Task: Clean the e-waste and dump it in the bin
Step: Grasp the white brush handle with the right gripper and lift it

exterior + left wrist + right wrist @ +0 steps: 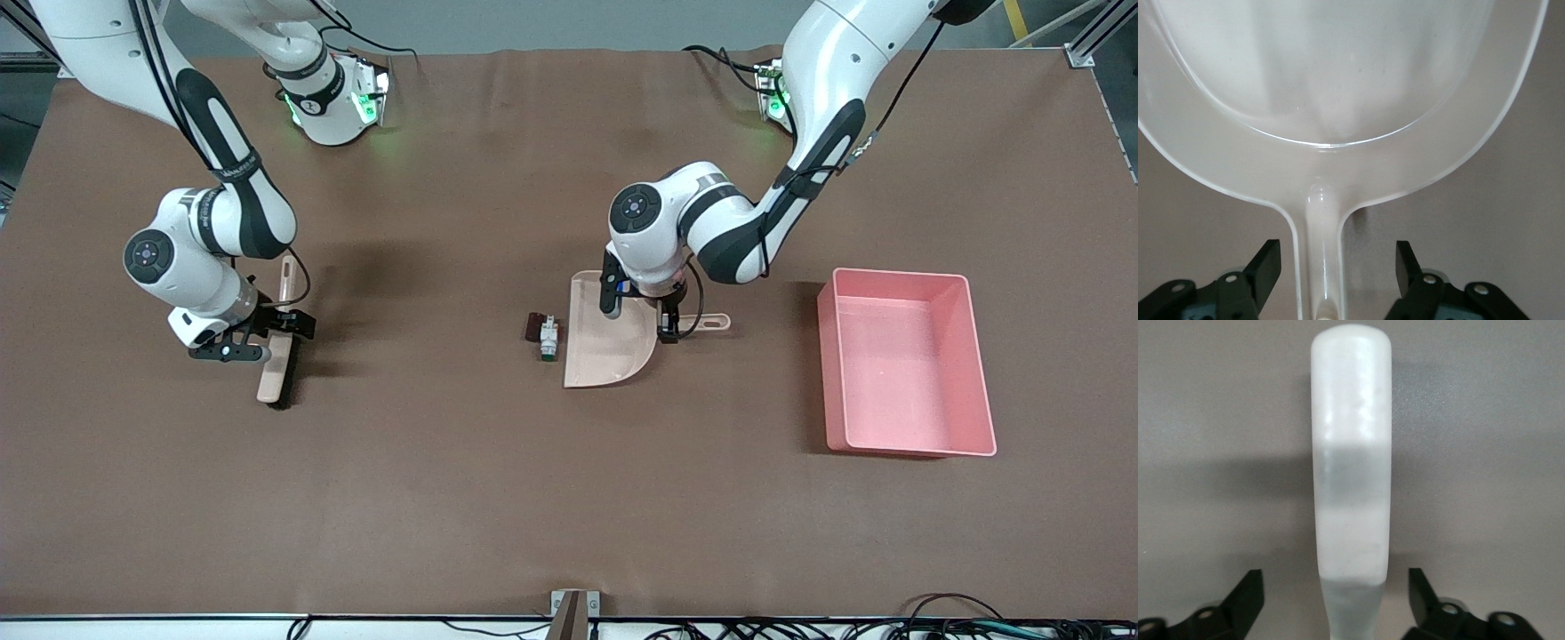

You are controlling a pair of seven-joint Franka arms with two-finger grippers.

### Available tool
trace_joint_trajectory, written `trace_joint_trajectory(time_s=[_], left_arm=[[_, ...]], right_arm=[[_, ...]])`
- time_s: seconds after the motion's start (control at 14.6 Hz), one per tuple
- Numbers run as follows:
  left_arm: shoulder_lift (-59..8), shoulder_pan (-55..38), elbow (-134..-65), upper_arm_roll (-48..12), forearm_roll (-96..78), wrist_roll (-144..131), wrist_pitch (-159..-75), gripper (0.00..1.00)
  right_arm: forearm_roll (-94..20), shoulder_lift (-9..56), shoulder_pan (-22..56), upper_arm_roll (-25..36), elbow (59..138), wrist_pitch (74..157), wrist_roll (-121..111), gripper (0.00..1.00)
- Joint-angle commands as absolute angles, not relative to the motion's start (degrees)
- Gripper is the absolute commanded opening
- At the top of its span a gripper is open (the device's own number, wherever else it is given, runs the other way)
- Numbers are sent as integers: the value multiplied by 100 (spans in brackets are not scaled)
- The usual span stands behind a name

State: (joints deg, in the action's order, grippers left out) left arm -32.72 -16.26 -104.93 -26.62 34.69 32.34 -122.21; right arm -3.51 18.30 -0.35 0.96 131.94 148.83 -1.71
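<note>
The brown table (498, 480) carries every item. The bin (978, 373), a shallow pink tray, stands at the left arm's end of the table, well apart from the dustpan (600, 342).

The beige dustpan lies flat near the table centre, between the bin and the e-waste. Its handle (711, 324) points toward the bin; its open edge faces the right arm's end.

The beige brush (276, 373) lies toward the right arm's end, black bristles along one side, its handle pointing toward the robot bases.

The left gripper (673, 322) is positioned over the dustpan handle. In the left wrist view, the left gripper (1338, 267) has its fingers spread, one each side of the handle, with gaps visible on both sides.

The right gripper (267, 333) is positioned over the brush handle. In the right wrist view, the right gripper (1336, 590) is likewise spread wide, both fingers clear of the handle.

The e-waste (544, 334) lies on the table just beside the dustpan's open edge: a dark brown-red block (534, 326) touching a white-grey component (549, 339) with a green end.
</note>
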Motion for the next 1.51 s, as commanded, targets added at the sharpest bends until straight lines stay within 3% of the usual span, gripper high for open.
trace_joint_trajectory(time_s=[0.0, 0.14, 0.27, 0.69, 0.96, 1.44], left_arm=[[-3305, -1600, -10485, -2689, 3560, 3050, -12278, 78], [-3313, -1600, -10468, -2689, 3560, 3041, -12278, 77], [-3313, -1608, -10468, -2689, 3560, 2971, -12278, 75], [-3410, -1635, -10415, -2689, 3568, 2971, -12287, 70], [-3419, -1635, -10415, -2689, 3577, 2988, -12305, 64], [-3437, -1635, -10415, -2689, 3586, 3014, -12331, 53]], right_arm=[[-343, 1802, -79, 114, 13201, 14880, -255, 70], [-351, 1802, -184, 105, 13184, 14880, -464, 48], [-352, 1802, -342, 97, 13157, 14871, -676, 34], [-378, 1811, -317, 79, 13035, 14662, -615, 12], [-448, 1644, -150, 44, 12280, 13082, -580, 5], [-1325, 1485, 1229, 35, 12243, 13051, 633, 1]])
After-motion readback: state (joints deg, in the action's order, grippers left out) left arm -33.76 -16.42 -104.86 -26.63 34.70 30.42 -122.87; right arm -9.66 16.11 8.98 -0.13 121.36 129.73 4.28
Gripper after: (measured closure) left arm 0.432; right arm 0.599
